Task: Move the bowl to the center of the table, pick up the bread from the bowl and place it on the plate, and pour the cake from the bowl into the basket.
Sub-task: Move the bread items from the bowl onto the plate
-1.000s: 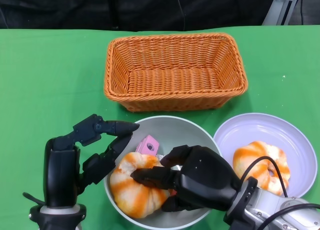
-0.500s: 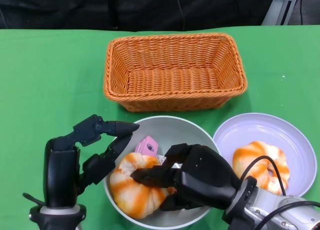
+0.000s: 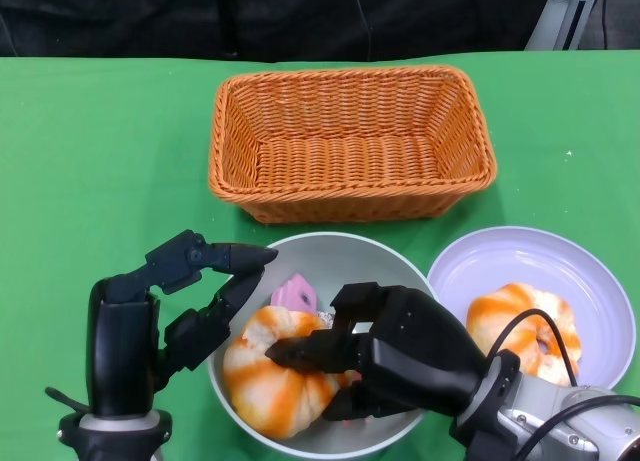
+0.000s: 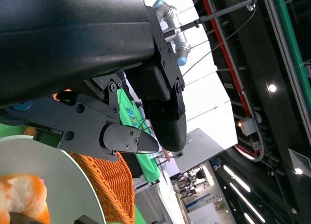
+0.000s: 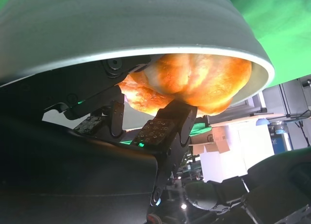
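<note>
A grey bowl (image 3: 338,253) stands at the near middle of the green table. In it lie an orange-and-white bread (image 3: 262,379) and a small pink cake (image 3: 297,292) behind the bread. My right hand (image 3: 400,356) reaches into the bowl from the right and is closing on the bread. In the right wrist view its fingers (image 5: 165,131) touch the bread's edge at the bowl's rim (image 5: 121,29). My left hand (image 3: 170,301) stays at the bowl's left rim with its fingers partly open and holds nothing.
An empty orange wicker basket (image 3: 350,141) stands behind the bowl. At the right, a lavender plate (image 3: 590,276) holds another orange-and-white bread (image 3: 522,331). Green cloth lies bare to the left and far right.
My right hand has closed further on the bread, which has shifted slightly right and up in the bowl. The left hand and the bowl have not moved.
</note>
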You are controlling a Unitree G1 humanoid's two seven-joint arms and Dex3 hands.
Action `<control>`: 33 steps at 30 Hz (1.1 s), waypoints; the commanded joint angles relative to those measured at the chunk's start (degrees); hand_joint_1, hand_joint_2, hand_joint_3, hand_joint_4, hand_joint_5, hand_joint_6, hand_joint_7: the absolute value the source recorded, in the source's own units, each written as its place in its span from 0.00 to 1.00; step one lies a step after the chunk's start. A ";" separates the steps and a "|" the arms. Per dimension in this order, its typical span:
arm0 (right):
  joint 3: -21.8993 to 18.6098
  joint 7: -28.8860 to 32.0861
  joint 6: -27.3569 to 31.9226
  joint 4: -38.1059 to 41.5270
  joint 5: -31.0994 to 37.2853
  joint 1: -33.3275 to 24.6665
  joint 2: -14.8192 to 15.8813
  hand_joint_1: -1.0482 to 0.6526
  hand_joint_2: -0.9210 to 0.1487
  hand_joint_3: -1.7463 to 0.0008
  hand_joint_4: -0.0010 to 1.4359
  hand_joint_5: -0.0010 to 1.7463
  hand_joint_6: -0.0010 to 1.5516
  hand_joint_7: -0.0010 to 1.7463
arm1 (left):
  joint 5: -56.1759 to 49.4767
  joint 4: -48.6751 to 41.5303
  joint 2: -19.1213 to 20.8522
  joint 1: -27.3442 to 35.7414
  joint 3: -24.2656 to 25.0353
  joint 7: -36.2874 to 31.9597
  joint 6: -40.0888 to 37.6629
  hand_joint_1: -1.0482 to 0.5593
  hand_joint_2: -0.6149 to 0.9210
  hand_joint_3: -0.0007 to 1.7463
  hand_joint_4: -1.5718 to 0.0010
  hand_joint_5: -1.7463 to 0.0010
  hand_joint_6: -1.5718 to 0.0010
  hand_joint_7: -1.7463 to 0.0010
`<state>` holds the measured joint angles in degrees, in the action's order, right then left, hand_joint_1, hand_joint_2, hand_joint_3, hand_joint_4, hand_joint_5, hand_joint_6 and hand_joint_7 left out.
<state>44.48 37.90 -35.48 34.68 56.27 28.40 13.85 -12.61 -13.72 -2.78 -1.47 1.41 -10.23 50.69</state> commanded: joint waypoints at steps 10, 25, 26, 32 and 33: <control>-0.51 6.31 -2.31 3.78 2.01 0.64 0.54 0.49 0.02 1.00 0.53 0.87 0.81 0.03 | 1.18 -0.86 0.83 -0.14 0.66 -0.11 1.25 0.52 1.00 0.11 0.46 0.45 0.35 0.72; -2.90 9.27 -3.84 4.27 0.35 1.93 0.33 0.50 0.01 0.99 0.50 0.94 0.55 0.48 | 2.06 -0.93 1.00 -0.15 0.32 0.35 1.06 0.53 1.00 0.12 0.46 0.46 0.35 0.73; -3.06 9.89 -3.68 4.11 0.69 1.82 0.29 0.51 0.01 0.99 0.50 0.94 0.55 0.49 | 2.16 -0.84 0.98 -0.08 0.29 0.39 0.94 0.53 1.00 0.12 0.46 0.46 0.35 0.73; -3.87 10.75 -4.48 3.81 0.79 1.55 0.28 0.52 0.01 1.00 0.51 0.93 0.55 0.49 | 2.11 -0.97 1.05 -0.18 0.32 0.34 1.11 0.54 1.00 0.12 0.45 0.46 0.34 0.73; -3.87 11.06 -4.53 3.86 0.91 1.56 0.28 0.52 0.00 1.00 0.51 0.93 0.55 0.49 | 2.12 -1.12 1.14 -0.24 0.34 0.36 1.30 0.54 1.00 0.12 0.45 0.46 0.34 0.73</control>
<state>41.31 47.86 -39.37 38.72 57.37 29.54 13.70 -11.06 -14.74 -2.57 -1.58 1.59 -10.15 51.23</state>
